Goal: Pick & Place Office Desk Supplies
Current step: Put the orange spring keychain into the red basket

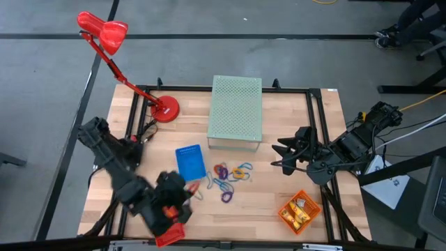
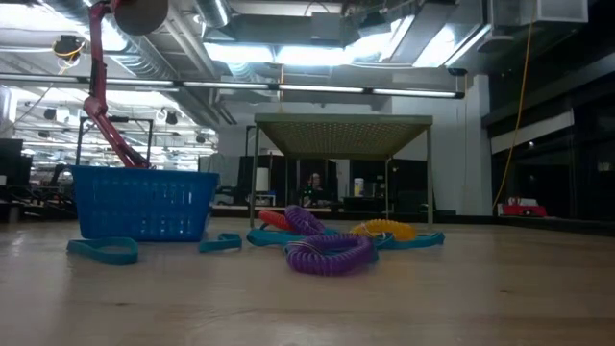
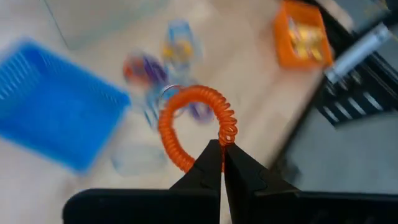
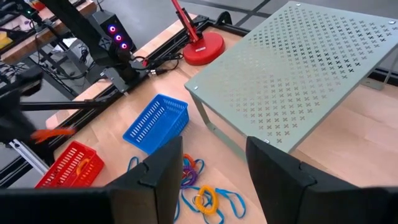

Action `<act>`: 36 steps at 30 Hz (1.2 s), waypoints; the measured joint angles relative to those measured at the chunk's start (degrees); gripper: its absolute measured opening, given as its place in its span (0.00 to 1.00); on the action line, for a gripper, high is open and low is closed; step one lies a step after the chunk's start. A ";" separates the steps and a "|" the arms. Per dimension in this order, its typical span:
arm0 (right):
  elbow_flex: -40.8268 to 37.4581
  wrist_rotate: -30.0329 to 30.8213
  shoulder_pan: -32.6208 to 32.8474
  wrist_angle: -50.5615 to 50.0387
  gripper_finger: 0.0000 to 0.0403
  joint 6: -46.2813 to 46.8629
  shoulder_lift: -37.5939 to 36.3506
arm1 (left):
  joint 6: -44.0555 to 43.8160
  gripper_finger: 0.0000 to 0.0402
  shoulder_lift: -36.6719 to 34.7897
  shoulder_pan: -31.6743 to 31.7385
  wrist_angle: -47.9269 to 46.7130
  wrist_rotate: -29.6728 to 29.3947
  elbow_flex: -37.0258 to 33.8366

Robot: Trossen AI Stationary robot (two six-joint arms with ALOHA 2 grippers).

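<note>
At about eight o'clock on the pale wooden counter I have the left hand pinched tight on an orange coiled loop, a springy plastic spiral that arcs up from the fingertips, held behind and to the right of the red mesh basket at the near left edge. Behind it, toward centre, sits the blue mesh basket, square and open-weave. At the middle lies the heap of loose loops: a ribbed purple coil, flat teal bands, and yellow and red coils tangled together. At twelve o'clock stands the pale green perforated box. At five o'clock the orange mesh basket holds yellow oblong pieces. At three o'clock my right hand hovers with its fingers partly open, empty.
</note>
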 joint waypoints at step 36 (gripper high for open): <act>0.02 0.05 0.00 2.20 0.44 3.58 3.80 | 3.65 0.01 0.04 -2.75 28.87 42.65 -27.46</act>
